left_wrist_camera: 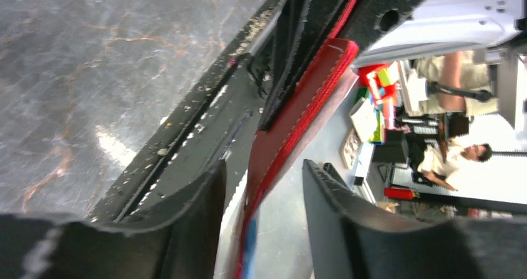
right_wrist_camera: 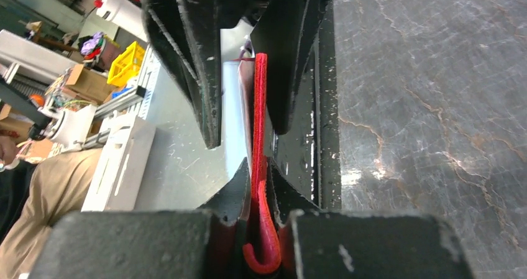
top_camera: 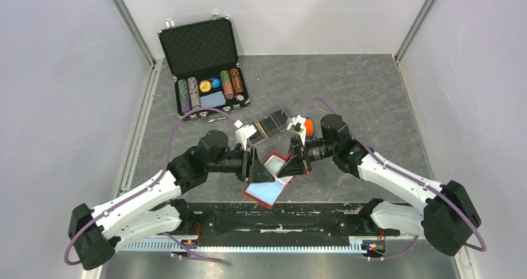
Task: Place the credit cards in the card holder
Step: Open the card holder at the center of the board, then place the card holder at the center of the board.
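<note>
1. Red wallet [top_camera: 266, 193], low centre, sits between both tools, insides showing.
2. Right gripper [right_wrist_camera: 259, 179] pinches its edge; left gripper [left_wrist_camera: 264, 179] stands spread around it.
3. Card holder [top_camera: 273, 122] lies beyond, centre frame, contents unclear.
4. Open briefcase [top_camera: 197, 46], upper left, holds chips [top_camera: 192, 92].

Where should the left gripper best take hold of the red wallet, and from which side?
The free left edge, coming from the robot's left, one finger on each face: the red wallet is thin and flat, and the right gripper pinches its other edge.
</note>
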You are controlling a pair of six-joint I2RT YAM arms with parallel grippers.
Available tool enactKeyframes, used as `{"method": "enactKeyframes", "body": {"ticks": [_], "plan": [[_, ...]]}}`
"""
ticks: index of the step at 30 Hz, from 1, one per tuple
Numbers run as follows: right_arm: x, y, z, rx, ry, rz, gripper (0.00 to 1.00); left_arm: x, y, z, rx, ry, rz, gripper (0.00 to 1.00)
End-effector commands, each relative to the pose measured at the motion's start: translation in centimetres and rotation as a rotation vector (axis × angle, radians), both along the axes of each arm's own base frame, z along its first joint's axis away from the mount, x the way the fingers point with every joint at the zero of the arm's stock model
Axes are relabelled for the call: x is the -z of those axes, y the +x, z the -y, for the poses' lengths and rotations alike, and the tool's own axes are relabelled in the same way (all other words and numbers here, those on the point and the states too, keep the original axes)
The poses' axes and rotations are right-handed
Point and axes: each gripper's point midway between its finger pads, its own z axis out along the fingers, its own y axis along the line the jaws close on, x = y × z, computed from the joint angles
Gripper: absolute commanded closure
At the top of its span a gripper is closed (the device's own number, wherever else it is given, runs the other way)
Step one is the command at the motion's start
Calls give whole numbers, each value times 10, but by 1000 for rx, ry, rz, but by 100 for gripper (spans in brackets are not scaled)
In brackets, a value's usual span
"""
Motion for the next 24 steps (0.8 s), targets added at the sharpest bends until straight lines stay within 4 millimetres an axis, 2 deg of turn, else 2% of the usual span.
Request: {"method": "enactKeyframes", "body": {"ticks": [1, 3, 4, 7, 9, 12, 15, 19, 24], "plan": [[1, 18, 0, 125, -38, 10, 100, -4, 24, -9, -113, 89, 81, 27], [8, 31, 4, 221, -75, -15, 100, -6, 36, -17, -190, 117, 117, 2], [13, 38, 8, 280, -91, -30, 100, -9, 41, -20, -228, 114, 130, 0], [30, 57, 21, 469, -137, -106, 100, -16, 53, -23, -320, 75, 145, 0], [41, 67, 32, 600, -122, -185, 100, -23, 56, -19, -352, 2, 128, 0], [60, 68, 44, 711, -64, -305, 100, -33, 57, -8, -348, -100, 104, 0], [84, 69, 56, 826, -60, -396, 100, -28, 60, -2, -358, -112, 59, 0], [116, 69, 75, 976, -56, -503, 100, -11, 64, 6, -365, -74, -13, 0], [138, 67, 90, 1080, -58, -567, 98, -1, 67, 15, -333, -34, -28, 0]]}}
